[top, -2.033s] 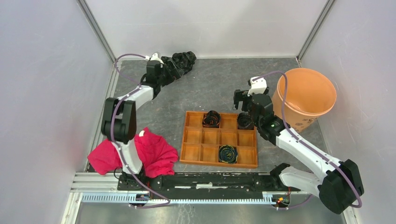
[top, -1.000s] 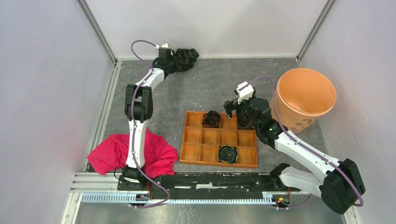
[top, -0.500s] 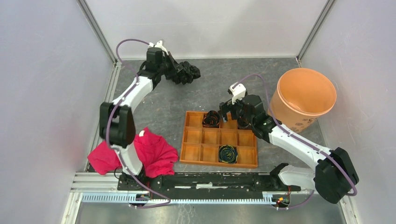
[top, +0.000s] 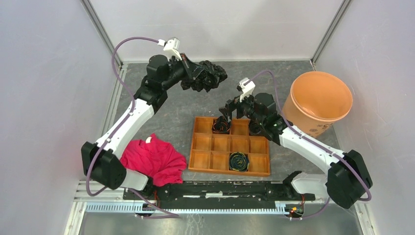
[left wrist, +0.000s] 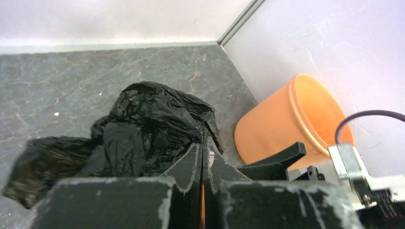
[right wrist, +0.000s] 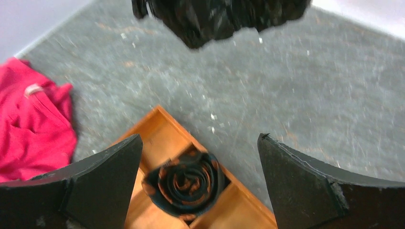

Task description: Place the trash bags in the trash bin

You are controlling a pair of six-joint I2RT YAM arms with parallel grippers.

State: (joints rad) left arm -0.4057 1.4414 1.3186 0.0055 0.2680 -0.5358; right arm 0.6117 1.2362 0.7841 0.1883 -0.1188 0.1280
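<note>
Left jaws pinch the trash bag (top: 205,77) tight above the desk (top: 195,105); right jaws stand wide, empty. Thin film could tear or slip free short of the bin (top: 320,100).

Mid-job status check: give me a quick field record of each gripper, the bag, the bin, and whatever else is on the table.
left gripper: shut on the trash bag
right gripper: open, empty, above a dark roll in the tray's far row
trash bag: bunched up at the left gripper, not in the bin
trash bin: far right, opening up, nothing visible inside
tray: centre of the table, three rolls in separate compartments
red cloth: near left, beside the left arm
</note>
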